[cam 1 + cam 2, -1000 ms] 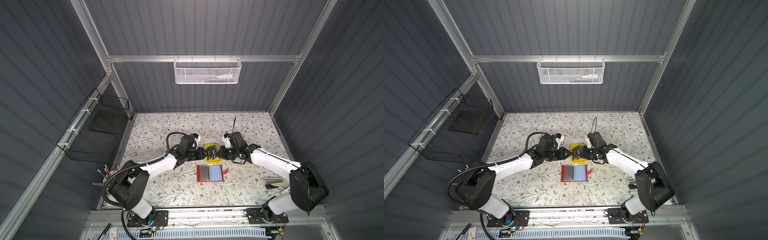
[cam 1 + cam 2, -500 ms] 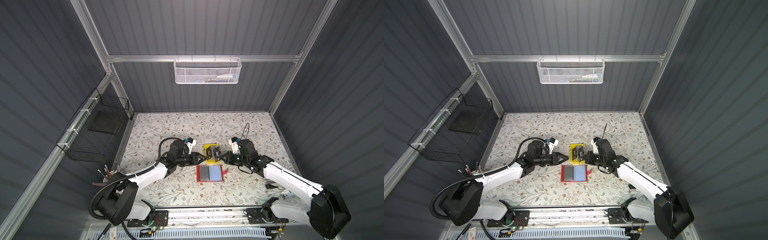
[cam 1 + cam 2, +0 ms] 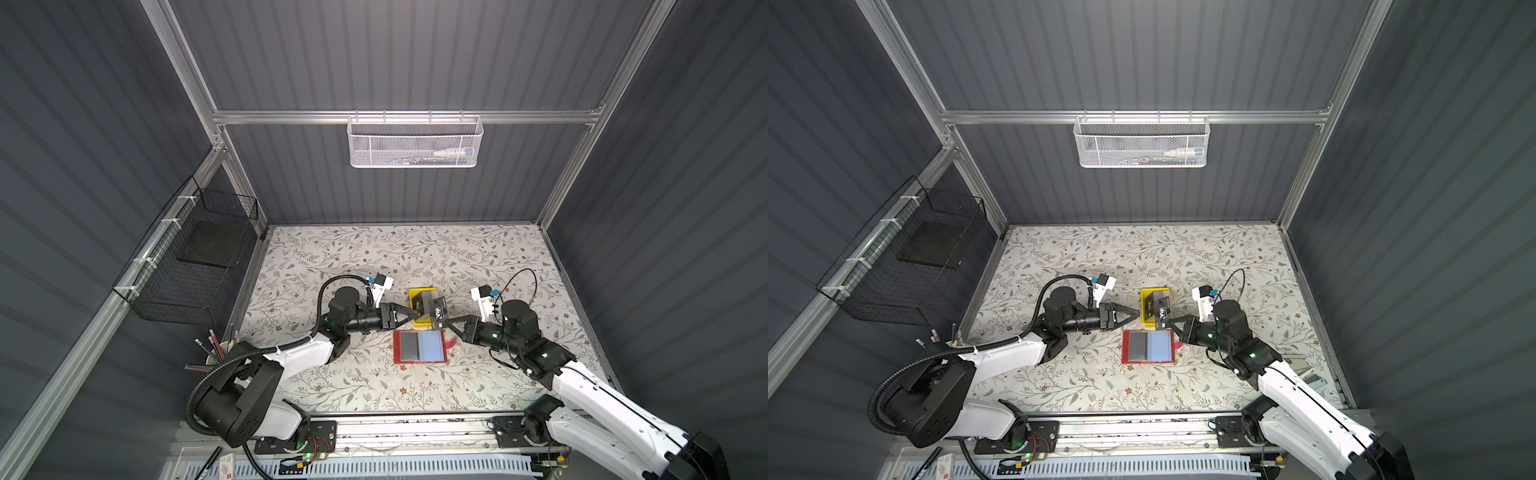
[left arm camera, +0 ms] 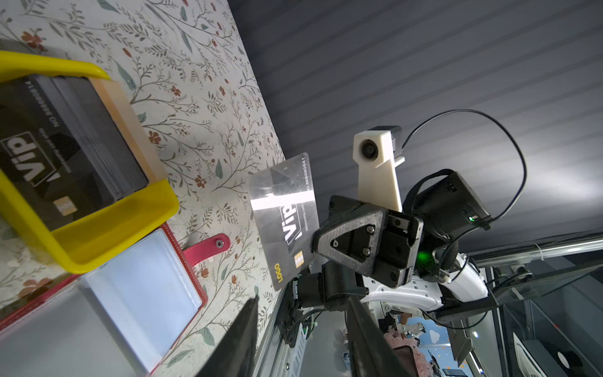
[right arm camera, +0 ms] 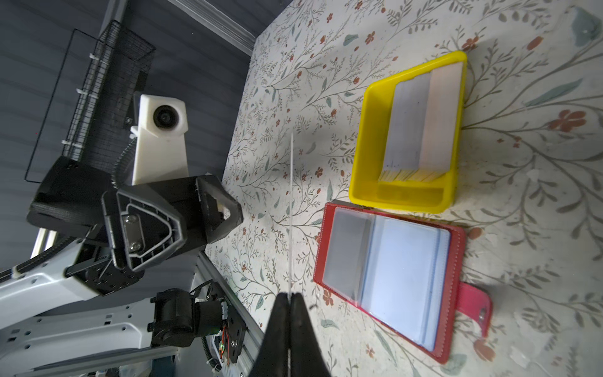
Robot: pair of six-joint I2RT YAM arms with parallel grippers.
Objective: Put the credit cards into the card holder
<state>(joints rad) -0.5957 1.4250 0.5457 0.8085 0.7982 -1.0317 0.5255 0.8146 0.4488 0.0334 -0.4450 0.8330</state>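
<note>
In a top view, the right gripper (image 3: 445,322) fingers are pinching one black VIP card (image 3: 436,309) below frame centre, between the yellow tray (image 3: 412,293) and the card holder (image 3: 397,348). The card is standing on edge, with its long axis running top to bottom. The left gripper (image 3: 411,315) fingers are standing spread and pointing right toward it. The holder is lying open and flat, its strap (image 3: 451,341) pointing right. A floral bench (image 3: 374,257) is carrying everything, and grey ribbed walls (image 3: 395,54) are enclosing it.
</note>
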